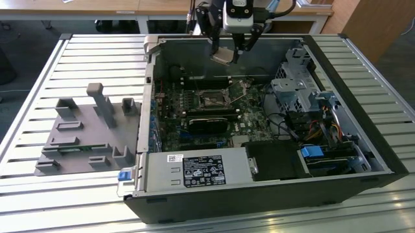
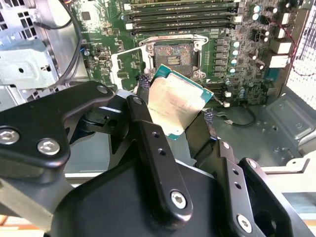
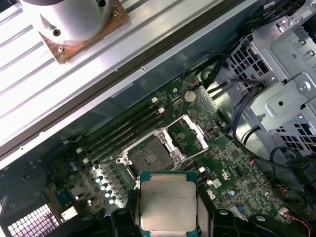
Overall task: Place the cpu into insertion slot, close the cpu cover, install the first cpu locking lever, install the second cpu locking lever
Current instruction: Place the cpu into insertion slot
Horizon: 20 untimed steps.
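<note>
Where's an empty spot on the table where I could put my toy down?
The slatted table is bare behind the grey fixture, and in front of it too. There is also a bare strip on the exterior view's right of the computer case. Inside the case it is crowded: motherboard, cables, and the gripper holding the cpu.

Matt silvery metal tops the cpu (image 3: 168, 205); the cpu cover (image 3: 197, 131) is shiny metal.

The arm (image 1: 236, 13) is reaching down, its gripper (image 1: 228, 55) clamping the chip (image 1: 222, 55) between both fingers, apparently slightly tilted.
</note>
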Each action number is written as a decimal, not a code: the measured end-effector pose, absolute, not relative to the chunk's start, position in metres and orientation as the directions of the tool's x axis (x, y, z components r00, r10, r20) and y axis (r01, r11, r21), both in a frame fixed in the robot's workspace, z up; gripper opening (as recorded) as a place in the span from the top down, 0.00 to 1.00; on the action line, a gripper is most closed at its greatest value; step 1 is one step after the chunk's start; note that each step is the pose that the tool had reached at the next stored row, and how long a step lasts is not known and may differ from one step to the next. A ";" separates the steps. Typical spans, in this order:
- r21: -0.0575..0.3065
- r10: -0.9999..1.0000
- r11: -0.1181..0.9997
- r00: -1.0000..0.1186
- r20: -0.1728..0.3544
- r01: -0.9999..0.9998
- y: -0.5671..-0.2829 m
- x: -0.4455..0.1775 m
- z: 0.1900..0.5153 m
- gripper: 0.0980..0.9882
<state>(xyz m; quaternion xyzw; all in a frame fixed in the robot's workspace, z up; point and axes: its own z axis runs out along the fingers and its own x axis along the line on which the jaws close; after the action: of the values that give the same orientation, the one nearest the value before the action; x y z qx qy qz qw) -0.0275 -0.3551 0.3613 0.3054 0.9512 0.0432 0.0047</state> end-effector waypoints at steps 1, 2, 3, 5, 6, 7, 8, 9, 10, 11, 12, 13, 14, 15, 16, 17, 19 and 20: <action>0.085 0.589 0.804 -0.808 0.017 0.588 -0.355 -0.027 0.361 0.50; 0.085 0.595 0.800 -0.803 0.017 0.595 -0.355 -0.027 0.361 0.50; 0.085 0.601 0.795 -0.799 0.017 0.601 -0.355 -0.027 0.361 0.50; 0.085 0.612 0.787 -0.791 0.018 0.611 -0.355 -0.027 0.361 0.50; 0.085 0.616 0.784 -0.787 0.017 0.615 -0.355 -0.027 0.361 0.50; 0.085 0.620 0.781 -0.785 0.017 0.619 -0.355 -0.027 0.361 0.50; 0.085 0.623 0.779 -0.782 0.017 0.622 -0.355 -0.027 0.361 0.50; 0.085 0.625 0.776 -0.780 0.018 0.624 -0.355 -0.027 0.361 0.50; 0.085 0.628 0.774 -0.778 0.018 0.627 -0.355 -0.028 0.361 0.50; 0.085 0.630 0.772 -0.776 0.017 0.629 -0.355 -0.028 0.361 0.50; 0.085 0.633 0.770 -0.774 0.017 0.632 -0.355 -0.028 0.361 0.50; 0.085 0.637 0.767 -0.771 0.017 0.636 -0.355 -0.028 0.361 0.50; 0.085 0.640 0.765 -0.768 0.017 0.639 -0.355 -0.028 0.361 0.50; 0.085 0.643 0.762 -0.766 0.017 0.642 -0.355 -0.028 0.361 0.50; 0.085 0.646 0.760 -0.763 0.017 0.645 -0.355 -0.028 0.361 0.50; 0.085 0.649 0.757 -0.761 0.017 0.648 -0.355 -0.028 0.361 0.50; 0.085 0.657 0.750 -0.753 0.017 0.656 -0.355 -0.028 0.361 0.50; 0.085 0.662 0.745 -0.749 0.017 0.661 -0.355 -0.028 0.361 0.50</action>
<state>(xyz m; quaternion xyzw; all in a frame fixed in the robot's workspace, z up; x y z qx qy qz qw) -0.0276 -0.3551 0.3610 0.3541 0.9342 0.0429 0.0069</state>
